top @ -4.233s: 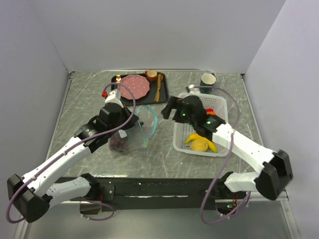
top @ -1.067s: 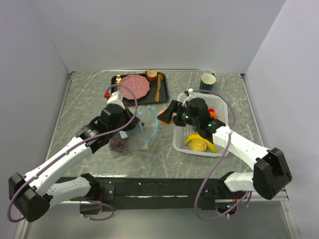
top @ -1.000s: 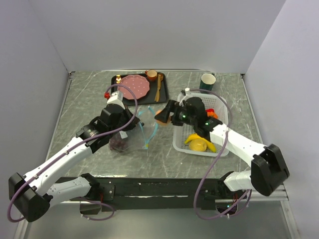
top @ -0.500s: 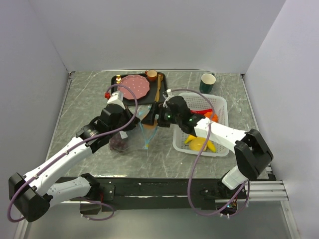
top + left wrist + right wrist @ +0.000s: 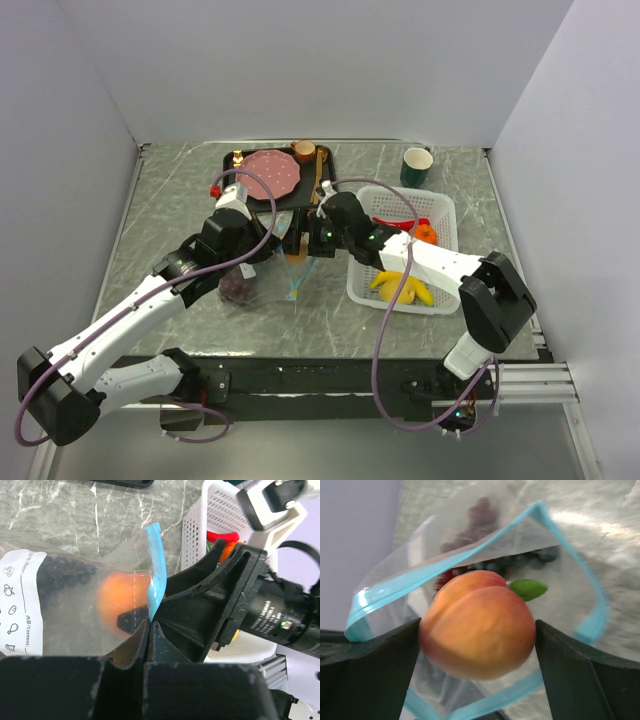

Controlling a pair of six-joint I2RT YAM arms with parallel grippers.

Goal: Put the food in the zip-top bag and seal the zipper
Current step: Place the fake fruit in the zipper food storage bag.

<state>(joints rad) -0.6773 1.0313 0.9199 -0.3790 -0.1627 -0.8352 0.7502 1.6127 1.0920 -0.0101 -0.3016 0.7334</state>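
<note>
The clear zip-top bag lies left of centre with dark grapes inside. My left gripper is shut on its teal zipper strip and holds the mouth open. My right gripper is opening around the orange round fruit in the bag's mouth, inside the teal rim. In the left wrist view the fruit shows through the plastic beside the grapes. Banana and lemon, a red chili and a round orange vegetable lie in the basket.
The white mesh basket stands right of the bag. A black tray with a pink plate and gold cutlery is at the back. A dark green cup stands at the back right.
My right gripper has carried the orange fruit leftwards from the basket into the bag's mouth. My left gripper has stayed in place on the zipper strip.
</note>
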